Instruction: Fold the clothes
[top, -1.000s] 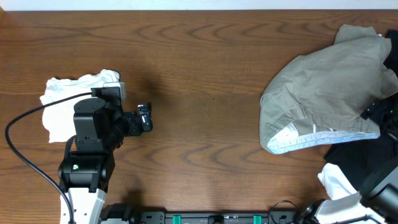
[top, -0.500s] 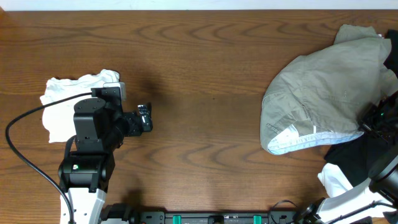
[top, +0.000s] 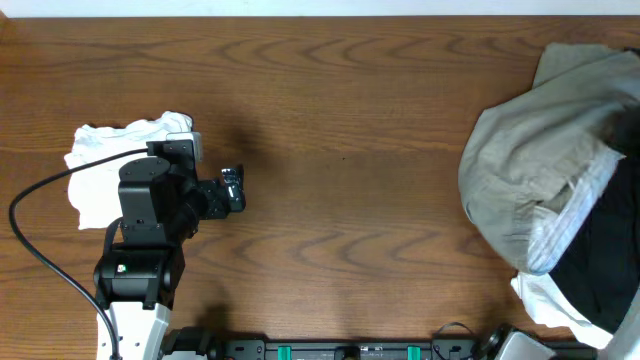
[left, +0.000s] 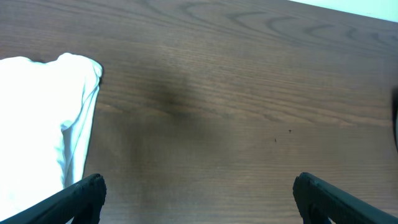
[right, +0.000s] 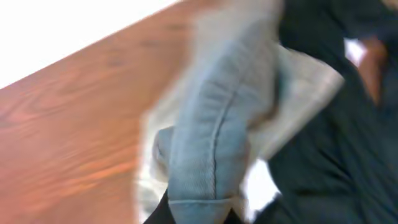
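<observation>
The khaki shorts (top: 530, 160) hang bunched at the table's right edge, pale blue inner waistband (top: 560, 225) turned down. In the right wrist view my right gripper (right: 198, 214) is shut on that blue waistband (right: 211, 143), the cloth pinched between its dark fingers. The picture is blurred by motion. The overhead view shows the right gripper. My left gripper (top: 232, 188) hovers over bare wood at the left, open, with nothing between its fingers (left: 87, 193).
A crumpled white garment (top: 110, 165) lies under and behind the left arm, and it shows at left in the left wrist view (left: 43, 118). A black garment (top: 610, 260) with white trim (top: 545, 295) lies beneath the shorts at the lower right.
My right gripper has shut on the waistband and pulled the shorts rightward and up, so they bunch nearer the table's edge. The left arm has not moved.
</observation>
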